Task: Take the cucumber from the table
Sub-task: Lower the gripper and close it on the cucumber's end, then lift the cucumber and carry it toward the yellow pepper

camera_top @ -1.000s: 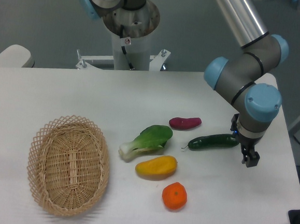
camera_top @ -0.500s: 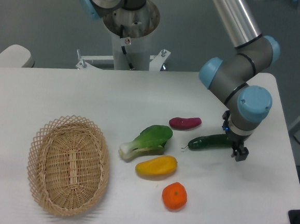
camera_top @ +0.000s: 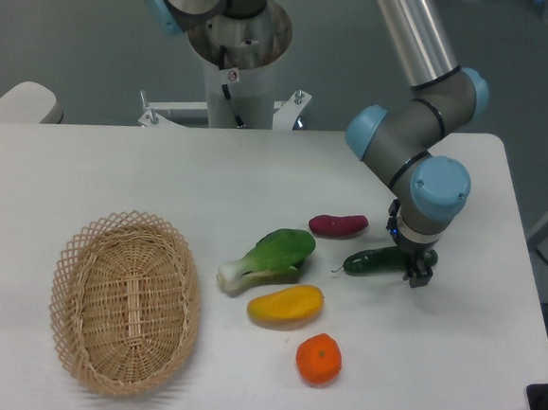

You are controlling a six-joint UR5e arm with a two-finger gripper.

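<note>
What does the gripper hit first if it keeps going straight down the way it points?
Most likely the right end of the cucumber, which lies right under the gripper; if it is slightly off, the table. Depth is unclear from this one view.

Bare white table (camera_top: 471,354) lies open to the right of and in front of the cucumber (camera_top: 376,261). Approach from behind is narrowed by the dark red vegetable (camera_top: 338,225), lying just beside the cucumber. To its left the bok choy (camera_top: 268,258) and yellow fruit (camera_top: 286,304) crowd the stem tip, the orange (camera_top: 319,358) farther forward. The wicker basket (camera_top: 126,301) stands well apart at far left
</note>
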